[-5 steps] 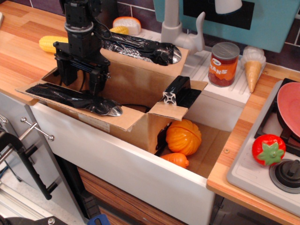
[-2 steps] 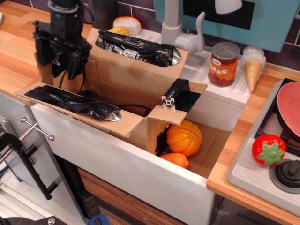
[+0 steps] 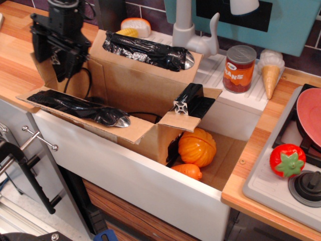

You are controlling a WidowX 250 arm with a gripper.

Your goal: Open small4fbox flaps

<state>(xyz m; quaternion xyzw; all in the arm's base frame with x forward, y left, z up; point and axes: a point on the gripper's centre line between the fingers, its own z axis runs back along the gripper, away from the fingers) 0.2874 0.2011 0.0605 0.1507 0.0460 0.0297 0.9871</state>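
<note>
The small4fbox [image 3: 135, 83], a brown cardboard box, stands in the white sink with its top open. The rear long flap [image 3: 145, 50] stands up and carries a crinkled black bar with a silver end. The front long flap [image 3: 83, 109] lies outward over the sink's front and carries a similar bar. The right short flap [image 3: 188, 104], with a black metal bar, is folded outward. The left short flap [image 3: 41, 75] stands nearly upright. My black gripper [image 3: 54, 63] hangs over the box's left end beside that flap, its fingers apart, holding nothing that I can see.
An orange pumpkin [image 3: 196, 146] and a smaller orange item [image 3: 188, 170] lie in the sink right of the box. A faucet [image 3: 193, 30], a bean can [image 3: 238, 69] and an ice cream cone [image 3: 271, 75] stand behind. A tomato [image 3: 287, 160] and a pink plate [image 3: 311, 113] sit at the right.
My gripper has risen out of the box and moved left and back to the left end. The left short flap now stands more upright and further out. The other flaps have barely moved.
</note>
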